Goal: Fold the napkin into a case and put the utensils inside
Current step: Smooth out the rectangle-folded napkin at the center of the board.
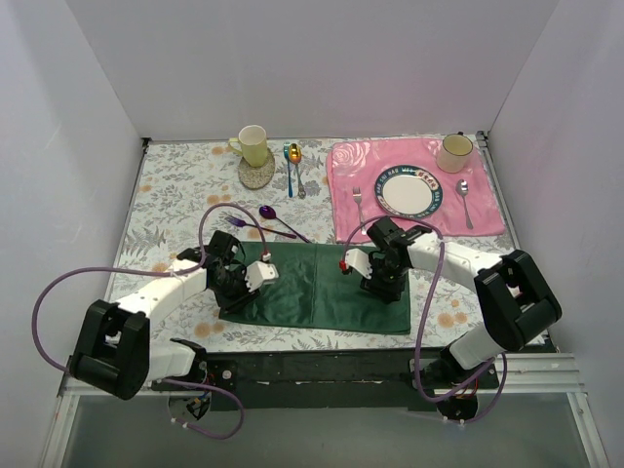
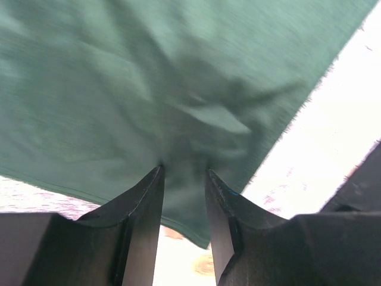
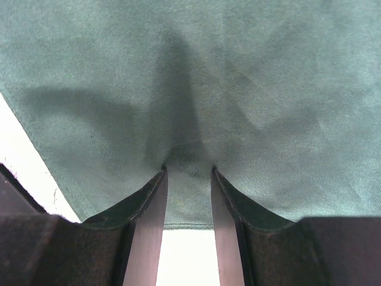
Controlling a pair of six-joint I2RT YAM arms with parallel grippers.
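Observation:
The dark green napkin [image 1: 317,292] lies flat as a wide rectangle on the near middle of the table, with a crease down its centre. My left gripper [image 1: 237,285] is down on its left part. In the left wrist view [image 2: 184,173] the jaws stand narrow but open over puckered cloth [image 2: 149,89] just inside a corner. My right gripper [image 1: 376,281] is down on its right part. In the right wrist view [image 3: 189,170] its jaws stand apart over flat cloth [image 3: 250,89] just inside the hem. The purple spoon [image 1: 273,216] and purple fork [image 1: 242,224] lie beyond the napkin's far left edge.
A pink rose placemat [image 1: 351,166] at the back right holds a plate [image 1: 408,190], a silver fork [image 1: 359,205], a silver spoon [image 1: 465,200] and a cup [image 1: 454,151]. A yellow mug [image 1: 253,144] stands on a coaster, with blue and gold spoons [image 1: 292,164] beside it.

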